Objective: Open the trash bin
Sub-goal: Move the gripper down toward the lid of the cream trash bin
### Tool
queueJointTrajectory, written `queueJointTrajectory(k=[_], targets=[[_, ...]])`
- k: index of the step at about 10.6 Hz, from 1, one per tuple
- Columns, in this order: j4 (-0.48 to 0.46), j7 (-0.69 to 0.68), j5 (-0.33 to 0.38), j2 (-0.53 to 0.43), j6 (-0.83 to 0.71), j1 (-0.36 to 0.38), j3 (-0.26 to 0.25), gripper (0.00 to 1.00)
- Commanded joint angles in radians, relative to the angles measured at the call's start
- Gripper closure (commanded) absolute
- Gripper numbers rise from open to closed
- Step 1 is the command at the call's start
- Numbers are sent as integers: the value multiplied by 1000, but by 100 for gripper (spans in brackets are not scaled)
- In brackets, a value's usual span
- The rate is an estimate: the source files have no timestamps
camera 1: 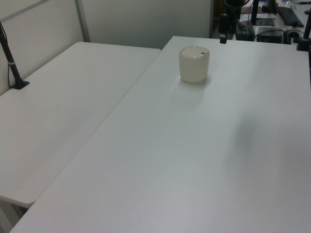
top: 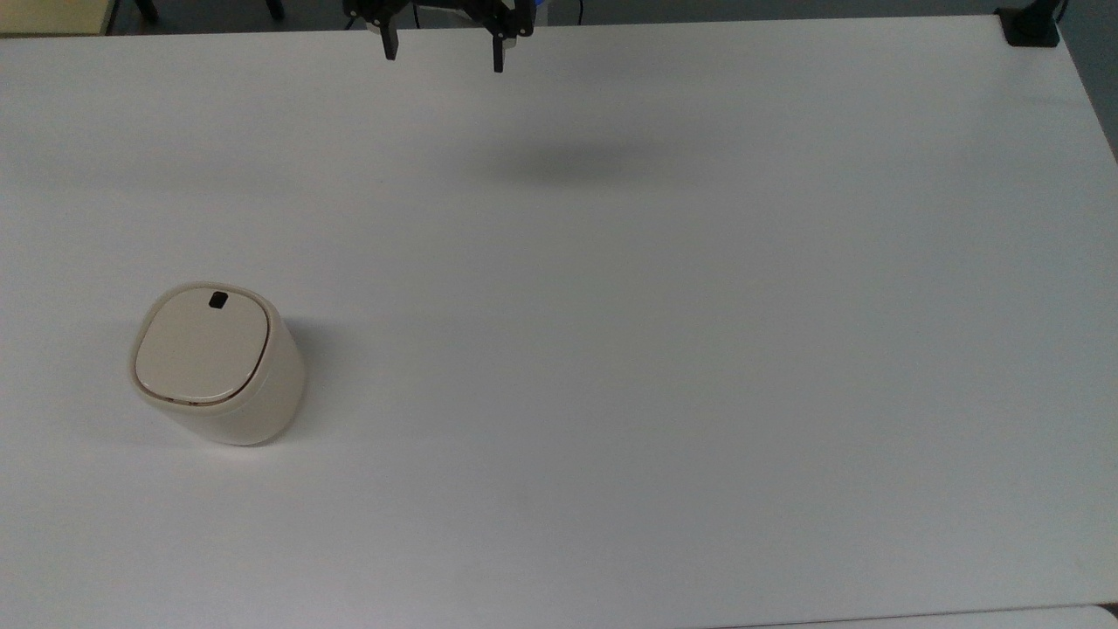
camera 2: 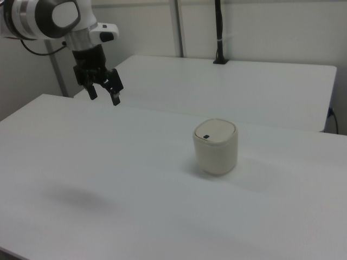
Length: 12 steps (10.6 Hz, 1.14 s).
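The bin [top: 218, 362] stands upright at the lower left of the top view on the white bench [top: 664, 349], lid shut, black button [top: 217, 300] toward the top edge. The gripper [top: 443, 54] hangs at the upper edge of that frame, well apart from the bin, jaws apart and holding nothing.

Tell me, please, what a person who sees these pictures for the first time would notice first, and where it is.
The eye falls first on the trash bin, a small cream bin standing alone toward the top view's left on the white table, its lid closed with a black button near the lid's far edge. Next comes the gripper, hanging open in the air at the right view's upper left, well apart from the bin. Its soft shadow lies on the table.
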Motion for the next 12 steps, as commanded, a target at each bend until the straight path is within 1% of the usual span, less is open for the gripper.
queueJointTrajectory(k=[1, 5, 7, 8, 9, 10, 11, 12], targets=[[7, -13, 20, 4, 10, 15, -15, 0], [19, -20, 21, 6, 13, 0, -23, 0], [21, -77, 14, 23, 30, -32, -23, 0], [21, -104, 6, 35, 71, -38, -23, 0], [21, -121, 4, 55, 123, -63, -24, 11], [21, -114, 6, 76, 185, -75, -24, 27], [21, -102, 7, 95, 255, -89, -40, 54], [21, -68, 9, 115, 321, -89, -59, 88]])
